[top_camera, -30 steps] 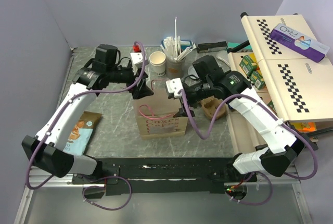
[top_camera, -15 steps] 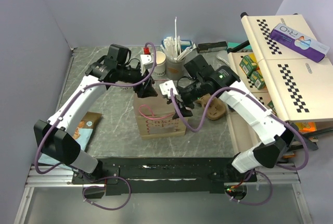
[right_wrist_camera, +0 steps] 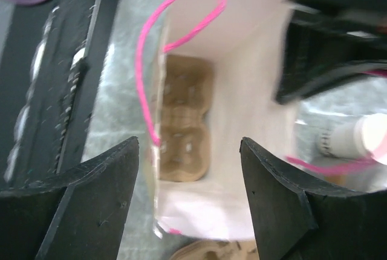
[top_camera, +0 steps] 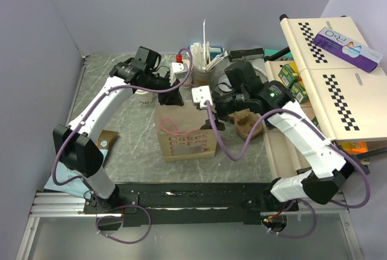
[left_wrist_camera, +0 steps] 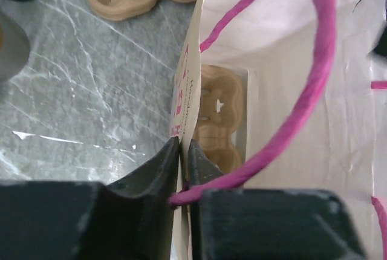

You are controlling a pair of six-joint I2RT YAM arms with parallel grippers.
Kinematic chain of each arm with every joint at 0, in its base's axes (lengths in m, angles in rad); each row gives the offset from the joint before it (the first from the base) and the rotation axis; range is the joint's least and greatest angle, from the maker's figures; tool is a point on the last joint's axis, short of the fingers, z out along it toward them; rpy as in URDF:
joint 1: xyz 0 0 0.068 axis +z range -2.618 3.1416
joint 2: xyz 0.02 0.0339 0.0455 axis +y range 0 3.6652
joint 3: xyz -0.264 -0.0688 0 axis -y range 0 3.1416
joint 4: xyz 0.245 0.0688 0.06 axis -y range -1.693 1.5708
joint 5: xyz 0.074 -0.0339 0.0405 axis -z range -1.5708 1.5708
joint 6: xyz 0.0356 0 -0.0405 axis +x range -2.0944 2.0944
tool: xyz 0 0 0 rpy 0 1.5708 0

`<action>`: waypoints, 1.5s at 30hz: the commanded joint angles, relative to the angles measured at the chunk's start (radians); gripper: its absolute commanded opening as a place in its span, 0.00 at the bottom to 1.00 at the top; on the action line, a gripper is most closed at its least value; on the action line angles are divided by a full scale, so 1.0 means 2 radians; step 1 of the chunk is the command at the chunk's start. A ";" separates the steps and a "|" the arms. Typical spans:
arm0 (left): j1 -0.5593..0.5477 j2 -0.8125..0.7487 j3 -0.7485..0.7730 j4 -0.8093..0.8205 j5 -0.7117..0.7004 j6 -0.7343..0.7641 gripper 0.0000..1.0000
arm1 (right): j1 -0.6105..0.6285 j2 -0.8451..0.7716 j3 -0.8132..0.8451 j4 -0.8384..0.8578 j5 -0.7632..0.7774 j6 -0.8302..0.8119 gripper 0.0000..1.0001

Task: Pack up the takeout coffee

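The left fingers [left_wrist_camera: 158, 174] pinch the paper bag [left_wrist_camera: 363, 97] by its top edge, the right fingers [right_wrist_camera: 100, 190] stand wide apart above it holding nothing, and a brown cup tray [left_wrist_camera: 221, 112] lies inside.

I count two robot arms: the left arm [top_camera: 100, 107] and the right arm [top_camera: 302, 133]. One paper bag [top_camera: 187, 138] stands in the centre, with two pink handles [right_wrist_camera: 145, 48]. There are two brown trays: a tray [right_wrist_camera: 184, 127] inside the bag and a tray [top_camera: 249, 124] right of it. There are two white paper cups [right_wrist_camera: 354, 136], one grey cup [top_camera: 204, 77] of stirrers and one purple box [top_camera: 347, 45] at the upper right.
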 commanded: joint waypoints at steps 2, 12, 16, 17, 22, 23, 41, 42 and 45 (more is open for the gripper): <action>-0.003 0.007 0.056 -0.040 -0.008 0.032 0.03 | -0.031 -0.062 0.014 0.118 0.018 0.079 0.76; -0.003 -0.029 0.080 -0.001 -0.085 0.048 0.01 | -0.104 -0.120 -0.084 0.308 0.100 0.186 0.78; -0.021 -0.095 -0.017 0.080 -0.138 0.057 0.01 | -0.115 -0.131 -0.137 0.335 0.139 0.201 0.79; -0.027 -0.105 -0.035 0.107 -0.151 0.062 0.01 | -0.115 -0.131 -0.141 0.332 0.143 0.204 0.79; -0.072 -0.152 -0.103 0.128 -0.181 0.064 0.01 | -0.117 -0.132 -0.158 0.325 0.143 0.230 0.79; -0.077 -0.157 -0.114 0.129 -0.184 0.063 0.01 | -0.117 -0.134 -0.162 0.325 0.141 0.232 0.79; -0.114 -0.185 -0.138 0.142 -0.230 0.026 0.44 | -0.119 -0.123 -0.148 0.315 0.108 0.256 0.79; -0.111 -0.185 -0.135 0.146 -0.230 0.019 0.51 | -0.118 -0.118 -0.143 0.314 0.105 0.258 0.79; -0.102 -0.184 -0.113 0.157 -0.217 -0.003 0.73 | -0.125 -0.104 -0.129 0.300 0.088 0.260 0.80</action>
